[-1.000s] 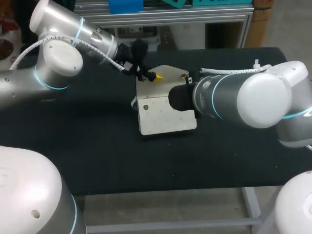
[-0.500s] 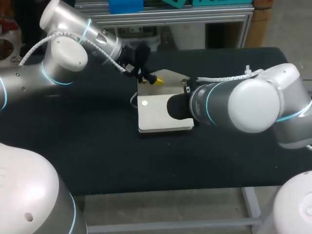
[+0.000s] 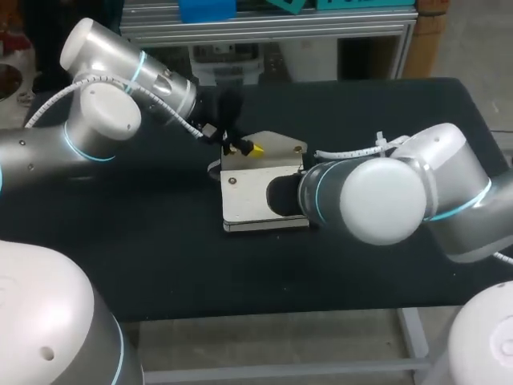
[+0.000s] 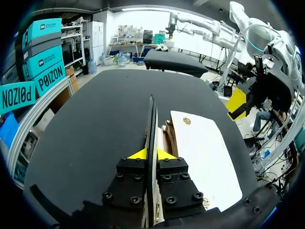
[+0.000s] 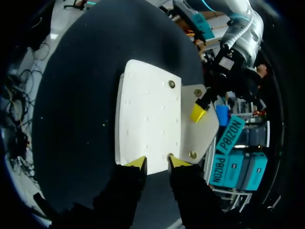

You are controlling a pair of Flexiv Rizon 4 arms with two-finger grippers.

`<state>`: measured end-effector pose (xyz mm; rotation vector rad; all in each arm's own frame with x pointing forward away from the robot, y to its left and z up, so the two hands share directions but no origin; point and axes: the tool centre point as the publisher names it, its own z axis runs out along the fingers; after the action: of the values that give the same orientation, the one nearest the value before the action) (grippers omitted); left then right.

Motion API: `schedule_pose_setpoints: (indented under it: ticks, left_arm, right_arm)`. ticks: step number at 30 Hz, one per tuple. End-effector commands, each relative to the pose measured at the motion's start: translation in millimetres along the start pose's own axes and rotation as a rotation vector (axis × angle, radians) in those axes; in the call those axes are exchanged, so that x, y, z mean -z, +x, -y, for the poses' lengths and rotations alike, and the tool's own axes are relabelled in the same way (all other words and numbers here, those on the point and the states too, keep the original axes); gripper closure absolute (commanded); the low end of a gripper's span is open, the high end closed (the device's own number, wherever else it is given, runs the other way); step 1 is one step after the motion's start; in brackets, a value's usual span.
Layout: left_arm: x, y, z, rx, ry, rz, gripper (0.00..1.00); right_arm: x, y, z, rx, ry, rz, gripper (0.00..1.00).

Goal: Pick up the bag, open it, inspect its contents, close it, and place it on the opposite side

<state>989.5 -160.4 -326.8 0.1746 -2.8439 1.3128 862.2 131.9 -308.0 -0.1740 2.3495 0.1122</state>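
A flat cream bag (image 3: 248, 196) lies on the black table, its flap (image 3: 276, 144) folded open toward the far side. My left gripper (image 3: 243, 147) is shut on that flap, which runs edge-on between the yellow tips in the left wrist view (image 4: 151, 154). The bag's body (image 4: 205, 152) lies beside it. My right gripper (image 5: 157, 163) stands open at the bag's (image 5: 147, 119) right edge, its tips a little apart on either side of a corner snap. In the head view my right wrist (image 3: 284, 195) hides that gripper and the bag's right side.
The black table (image 3: 160, 265) stretches wide to the left and front of the bag. My right arm's big elbow (image 3: 377, 200) hangs low over the table's right half. Metal snaps (image 5: 171, 84) dot the bag's corners.
The bag has dropped from a tilt to lying flat and has shifted slightly left and toward the front. My right arm has followed it leftward. The left gripper still holds the flap.
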Motion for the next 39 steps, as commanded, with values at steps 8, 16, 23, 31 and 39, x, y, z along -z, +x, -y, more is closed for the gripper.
schedule_pose_setpoints:
  ticks: [8, 16, 23, 31, 39]
  left_arm:
    - [-13, -12.5, -10, 0.016, -0.013, -0.037, 1.00]
    - [-22, -17.4, -15, 0.033, -0.025, -0.065, 1.00]
    - [-26, -21.1, -16, 0.038, -0.031, -0.086, 1.00]
    - [-32, -22.1, -18, 0.048, -0.041, -0.100, 1.00]
    - [-37, -22.3, -21, 0.054, -0.044, -0.118, 1.00]
  right_arm:
    - [2, 31.6, -9.0, 0.008, 0.005, 0.386, 0.64]
    - [-11, 45.6, -6.8, 0.017, 0.022, 0.379, 0.60]
    - [-22, 48.2, 0.6, 0.026, 0.035, 0.379, 0.57]
    - [-37, 48.3, 0.5, 0.030, 0.031, 0.372, 0.57]
    - [-49, 45.1, 1.0, 0.033, 0.046, 0.367, 0.58]
